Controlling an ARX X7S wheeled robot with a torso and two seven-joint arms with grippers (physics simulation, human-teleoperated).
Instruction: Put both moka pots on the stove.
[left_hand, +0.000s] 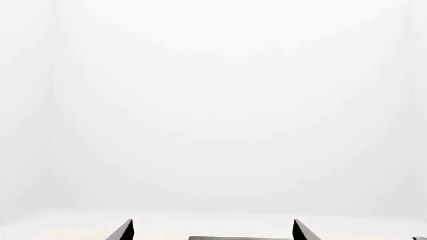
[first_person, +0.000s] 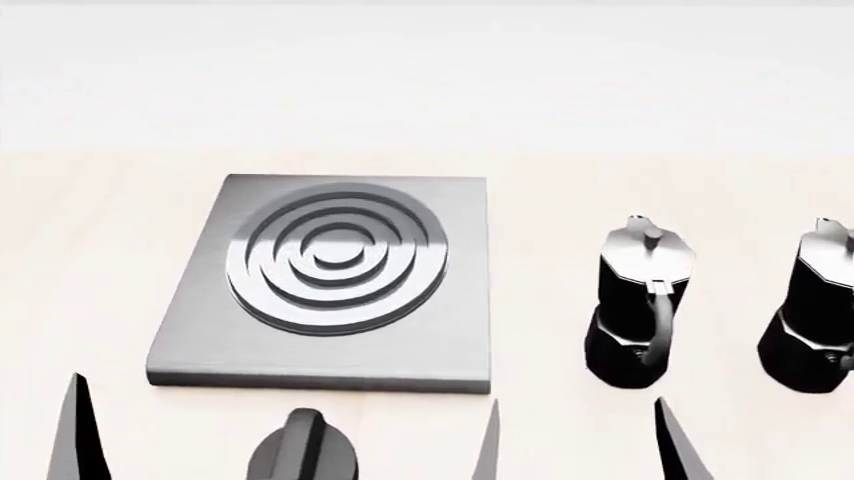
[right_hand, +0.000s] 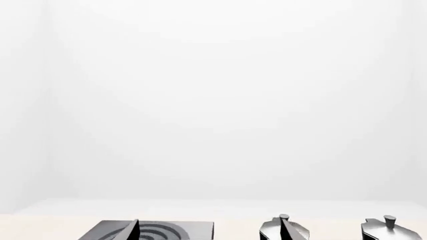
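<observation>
Two moka pots (first_person: 641, 300) (first_person: 814, 305) stand upright near the desk's (first_person: 561, 170) right edge, beside the stove (first_person: 327, 345), neither yet on it; glossy and rigid, probably slippery, best pinched at the handle; both grippers (first_person: 287, 440) (first_person: 667, 440) hang open, empty.

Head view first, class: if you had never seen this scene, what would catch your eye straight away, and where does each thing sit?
The stove, a dark-grey slab with raised concentric rings, lies left of centre on the pale table. Right of it stand two glossy black moka pots with silver lids, upright and off the stove. A squat black knob sits at the near edge, in front of the stove.
</observation>
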